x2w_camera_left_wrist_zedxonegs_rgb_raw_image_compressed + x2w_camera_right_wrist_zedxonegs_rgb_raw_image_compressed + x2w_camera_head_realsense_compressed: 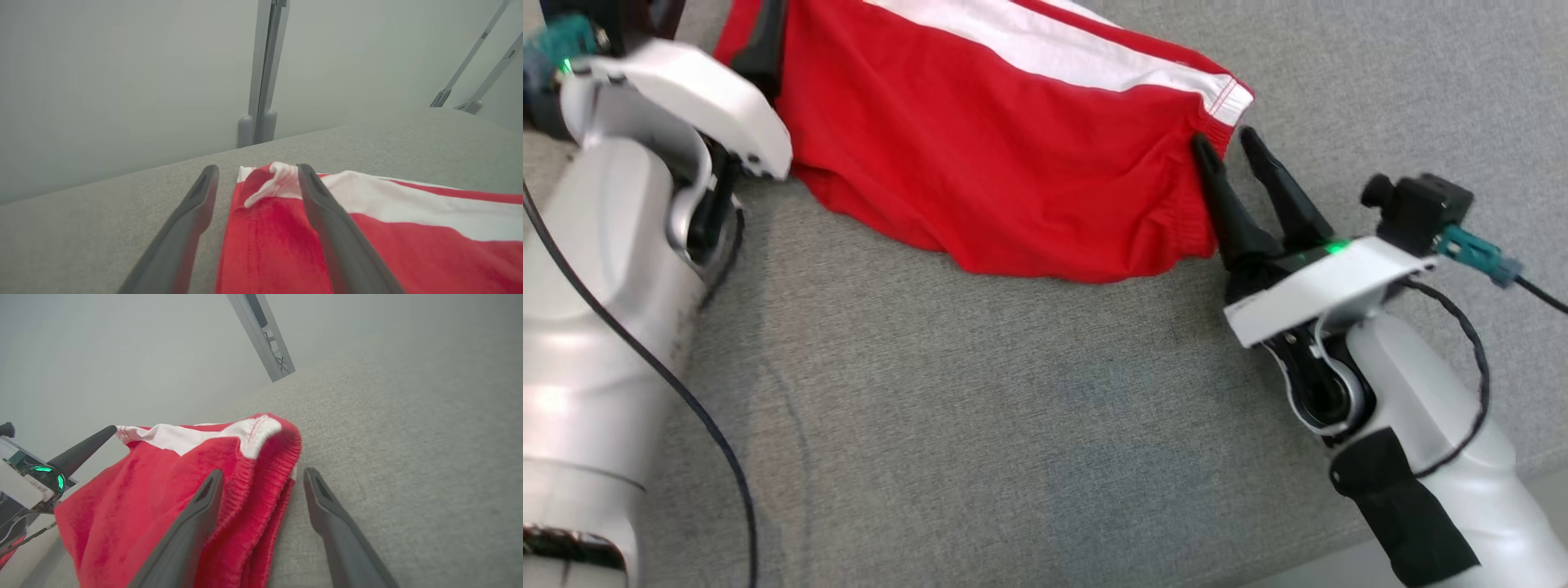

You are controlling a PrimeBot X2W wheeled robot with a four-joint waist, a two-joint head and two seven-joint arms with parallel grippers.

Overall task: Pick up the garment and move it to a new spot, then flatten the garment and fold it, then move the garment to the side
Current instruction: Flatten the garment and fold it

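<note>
- The garment [1013, 163], red with a white band, is lying at 12 o'clock on the grey surface [1013, 425].
- The right gripper [1223, 136] is standing wide, straddling the garment's 4 o'clock corner and holding nothing.
- The left gripper [258, 167] is gaping likewise over the 9 o'clock corner.
- Judgement: both should be closing together, low, on the full hem thickness.
- A pale wall and a post [263, 73] are backing the surface.

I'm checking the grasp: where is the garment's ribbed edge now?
In the head view, right of centre, the garment's ribbed edge lies on the grey surface, between the open fingers of the right gripper.
</note>
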